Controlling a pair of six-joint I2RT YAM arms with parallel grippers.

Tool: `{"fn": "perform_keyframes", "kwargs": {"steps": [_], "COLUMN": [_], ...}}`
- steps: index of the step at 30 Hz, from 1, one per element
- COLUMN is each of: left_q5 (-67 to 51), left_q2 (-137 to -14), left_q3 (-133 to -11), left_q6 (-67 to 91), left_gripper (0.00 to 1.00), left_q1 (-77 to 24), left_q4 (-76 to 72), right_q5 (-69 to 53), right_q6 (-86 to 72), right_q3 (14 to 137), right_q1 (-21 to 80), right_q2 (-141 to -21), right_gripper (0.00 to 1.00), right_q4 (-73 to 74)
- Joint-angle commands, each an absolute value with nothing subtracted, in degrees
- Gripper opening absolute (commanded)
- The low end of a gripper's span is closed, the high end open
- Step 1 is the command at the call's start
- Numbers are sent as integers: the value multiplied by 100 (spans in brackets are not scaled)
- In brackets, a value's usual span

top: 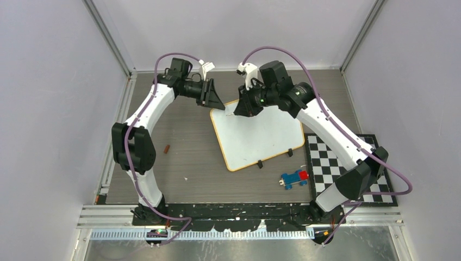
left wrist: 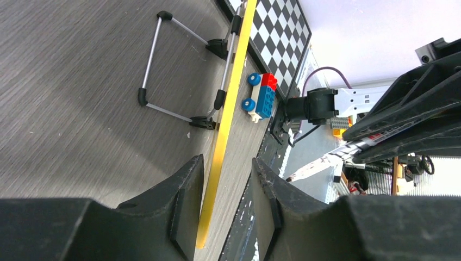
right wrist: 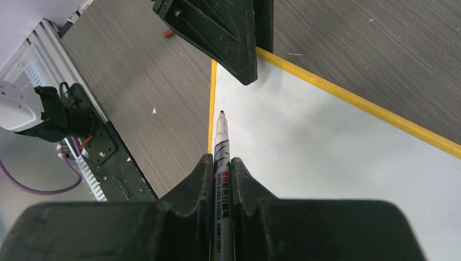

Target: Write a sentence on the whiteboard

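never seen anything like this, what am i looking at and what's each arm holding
Two robot arms, left and right, bolted to a grey table. One picture looks down from above; the others come from wrist cameras. On it are a blank white rectangular whiteboard with an orange rim, a black-and-white checkered mat, a blue and red toy train and a small reddish-brown piece. The right gripper is shut on a white marker pen. The left gripper is open, a finger either side of the board's rim.
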State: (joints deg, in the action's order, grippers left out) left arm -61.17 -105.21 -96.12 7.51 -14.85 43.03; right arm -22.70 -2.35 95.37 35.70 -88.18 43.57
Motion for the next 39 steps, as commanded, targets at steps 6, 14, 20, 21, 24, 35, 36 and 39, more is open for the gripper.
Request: {"fn": "perform_keyframes", "kwargs": {"steps": [6, 14, 20, 21, 24, 35, 36, 39], "left_q5": [-6160, -6274, -6268, -6259, -6241, -6251, -6251, -6250], "left_q2": [-10302, -10309, -10302, -10299, -10296, -10304, -10303, -10292], "left_q3": [-9390, -9360, -9348, -9351, -9349, -9351, -9352, -9347], "left_q6": [695, 695, 631, 606, 565, 532, 528, 521], "left_gripper": [31, 11, 0, 0, 0, 0, 0, 0], "left_q1": [-1337, -1336, -1336, -1336, -1336, -1338, -1336, -1336], "left_q4": [4073, 4017, 4030, 4048, 4066, 4083, 4090, 4103], "right_q5": [-2218, -2181, -2037, -1994, -1925, -1862, -1848, -1820], "right_q6": [-317, -336, -340, -330, -331, -441, -435, -458], "right_q3": [9795, 9943, 10060, 10058, 10047, 10023, 10027, 10031], "right_q1": [3689, 3787, 3898, 3903, 3915, 3922, 3920, 3920], "right_q2": [-9058, -9278, -9444, -9456, -9477, -9565, -9571, -9589], "right_gripper": [0, 0, 0, 0, 0, 0, 0, 0], "right_q4": [3995, 3990, 3964, 3953, 3918, 3833, 3824, 3790]}}
